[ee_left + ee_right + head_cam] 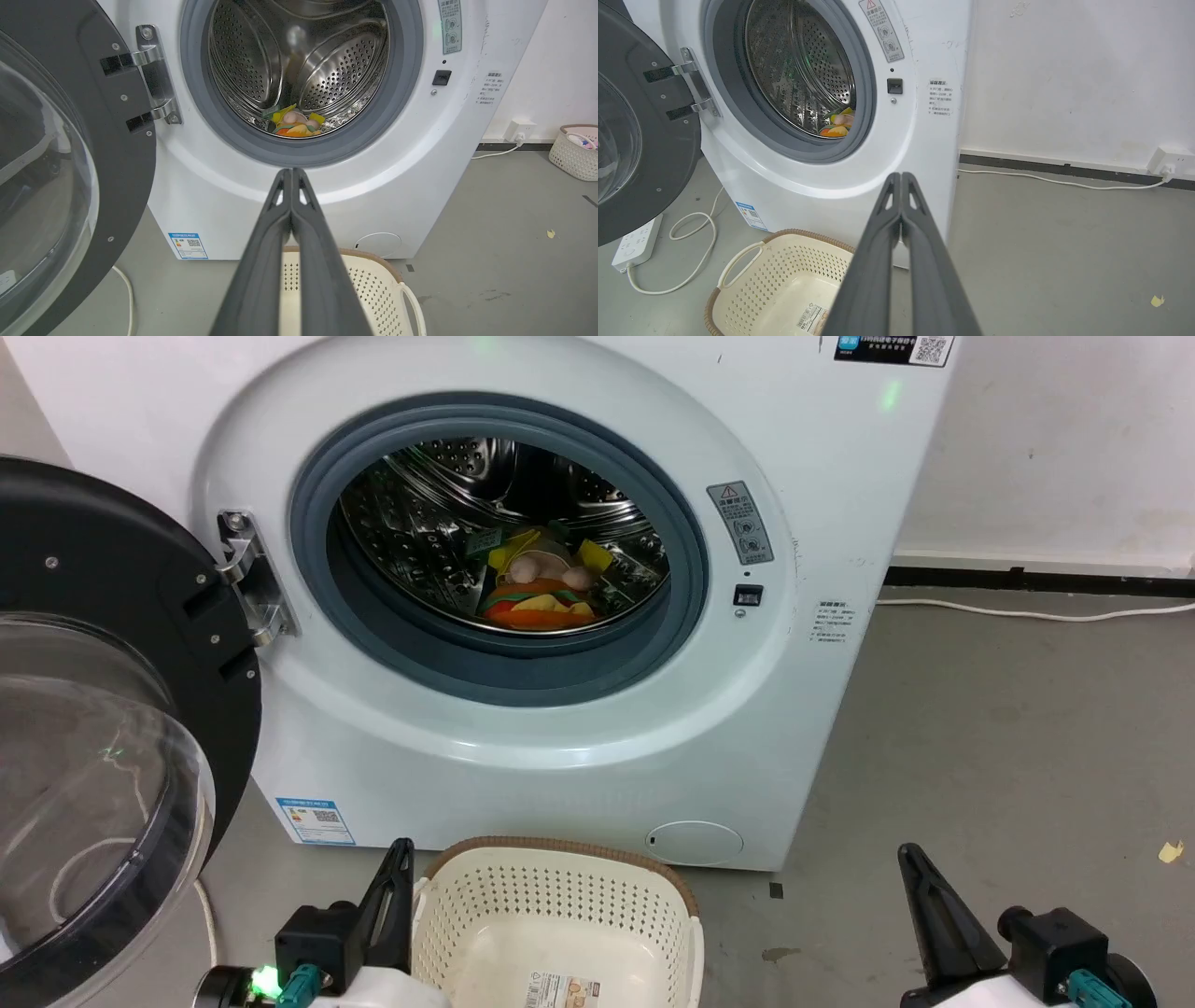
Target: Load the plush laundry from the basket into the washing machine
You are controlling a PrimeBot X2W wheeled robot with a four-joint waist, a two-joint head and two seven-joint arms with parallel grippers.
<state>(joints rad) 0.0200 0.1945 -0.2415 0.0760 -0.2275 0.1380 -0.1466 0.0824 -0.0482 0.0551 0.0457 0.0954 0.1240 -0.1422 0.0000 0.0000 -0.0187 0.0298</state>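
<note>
The plush laundry, a pink doll on an orange burger, lies at the bottom of the steel drum of the washing machine; the toy also shows in the left wrist view and partly in the right wrist view. The black-rimmed clear door hangs open at the left. The cream basket stands on the floor before the washer, with a paper label on its bottom. My left gripper is shut beside the basket's left rim, holding nothing. My right gripper is shut over bare floor to the right.
A white power strip and looped cable lie on the floor left of the washer. Another cable runs along the wall to a socket. A second pale basket stands far right. Grey floor stretches to the right.
</note>
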